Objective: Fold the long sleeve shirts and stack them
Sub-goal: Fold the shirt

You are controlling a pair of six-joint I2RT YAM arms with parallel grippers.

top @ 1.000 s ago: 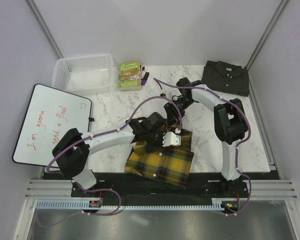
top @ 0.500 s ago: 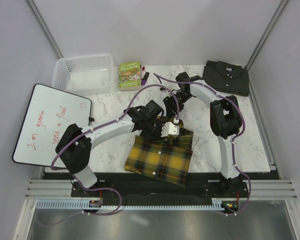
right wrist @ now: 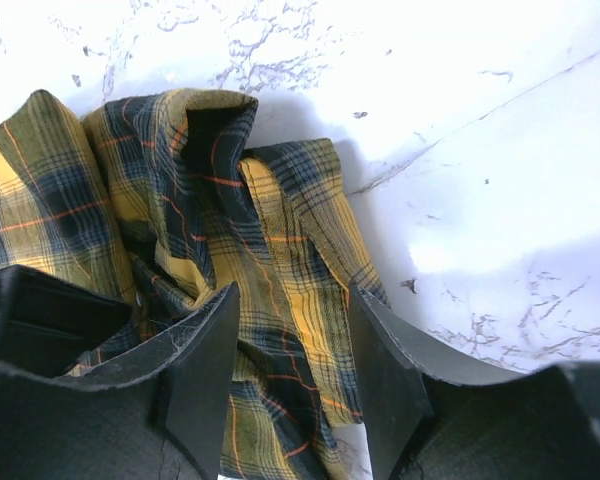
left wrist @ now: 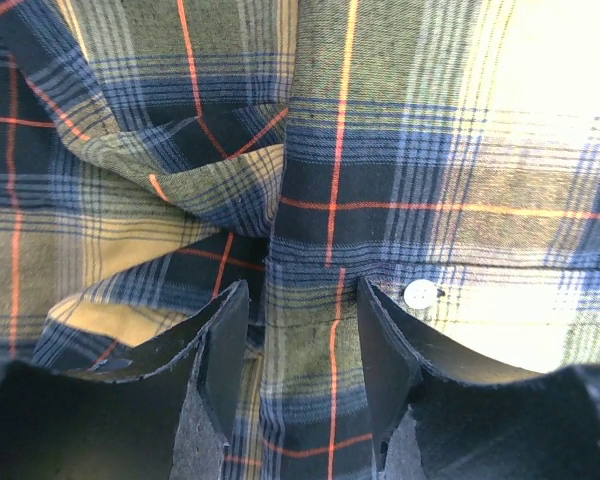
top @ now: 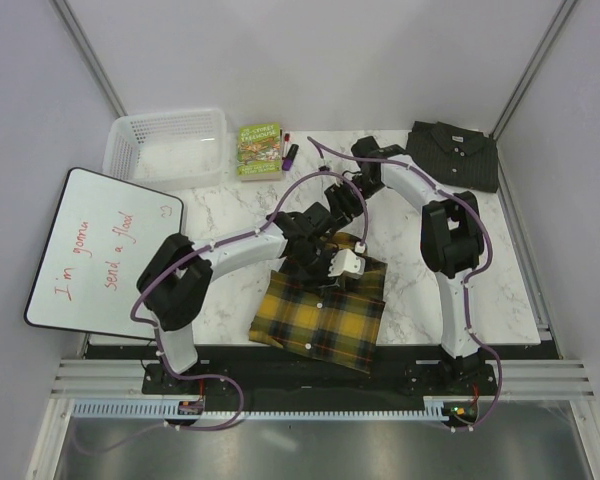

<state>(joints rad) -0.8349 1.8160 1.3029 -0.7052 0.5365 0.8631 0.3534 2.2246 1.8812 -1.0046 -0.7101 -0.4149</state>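
Note:
The yellow-and-black plaid shirt (top: 320, 315) lies partly folded near the table's front middle, its collar end bunched toward the back. My left gripper (top: 327, 272) hovers low over that bunched end. In the left wrist view its fingers (left wrist: 228, 340) stand apart over the button placket (left wrist: 325, 250), open and pinching nothing. My right gripper (top: 336, 208) hangs just behind the shirt, open; in its wrist view the rumpled plaid shirt (right wrist: 220, 230) shows between and beyond the jaws. The dark charcoal shirt (top: 452, 155) lies folded at the back right corner.
A white basket (top: 166, 146) stands at the back left, with a green book (top: 260, 150) and a purple marker (top: 291, 153) beside it. A whiteboard (top: 105, 250) with red writing overhangs the left edge. Bare marble (right wrist: 480, 150) lies right of the plaid shirt.
My left gripper has opened and let go of the plaid cloth, and its arm has shifted toward the back. The right gripper drew back slightly. The shirt's top edge now lies flatter.

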